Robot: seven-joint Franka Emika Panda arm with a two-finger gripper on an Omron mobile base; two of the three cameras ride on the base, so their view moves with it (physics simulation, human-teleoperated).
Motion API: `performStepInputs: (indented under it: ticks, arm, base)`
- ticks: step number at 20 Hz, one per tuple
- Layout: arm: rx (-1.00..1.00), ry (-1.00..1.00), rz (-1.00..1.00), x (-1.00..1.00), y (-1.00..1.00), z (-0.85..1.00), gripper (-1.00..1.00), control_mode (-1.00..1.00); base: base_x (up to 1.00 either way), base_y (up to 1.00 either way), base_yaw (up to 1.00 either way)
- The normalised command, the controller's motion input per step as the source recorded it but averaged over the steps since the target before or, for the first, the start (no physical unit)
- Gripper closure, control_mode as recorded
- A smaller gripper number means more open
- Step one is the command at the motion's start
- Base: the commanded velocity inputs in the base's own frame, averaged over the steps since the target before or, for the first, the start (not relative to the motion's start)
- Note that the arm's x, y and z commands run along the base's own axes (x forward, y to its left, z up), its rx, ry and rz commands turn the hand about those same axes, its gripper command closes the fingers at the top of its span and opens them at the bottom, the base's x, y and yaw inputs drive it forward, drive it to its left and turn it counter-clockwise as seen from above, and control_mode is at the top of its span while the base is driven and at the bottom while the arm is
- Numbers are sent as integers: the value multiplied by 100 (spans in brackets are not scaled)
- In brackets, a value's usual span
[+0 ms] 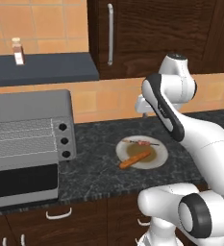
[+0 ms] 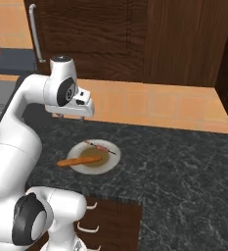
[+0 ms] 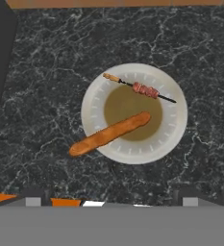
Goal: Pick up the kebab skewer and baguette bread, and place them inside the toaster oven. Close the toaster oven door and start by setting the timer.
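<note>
I am holding the gripper (image 3: 111,199) with jaws spread wide and empty, high over the plate (image 3: 176,129), where the skewer (image 3: 140,88) is lying on the far rim and the baguette (image 3: 109,134) is slanting below it, nearer me.

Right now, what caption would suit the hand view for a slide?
Looking down over open gripper fingertips: baguette bread and kebab skewer on a white plate, dark stone counter.

- Dark speckled stone counter (image 2: 184,162) at 6 o'clock.
- Orange tiled wall (image 1: 104,98) behind.
- Dark wood cabinets (image 2: 135,39) at 12 o'clock, grey bar handle (image 1: 110,33).
</note>
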Motion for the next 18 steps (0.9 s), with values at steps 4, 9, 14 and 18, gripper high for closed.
performStepInputs:
  ticks: [4, 9, 14, 18]
  arm:
    - [0, 0, 0, 0, 0, 0, -100, 100]
    - [0, 0, 0, 0, 0, 0, -100, 100]
    - [0, 0, 0, 0, 0, 0, -100, 100]
    - [0, 0, 0, 0, 0, 0, -100, 100]
  base:
    - [0, 55, 0]
    - [0, 37, 0]
    - [1, 46, 0]
    - [1, 30, 0]
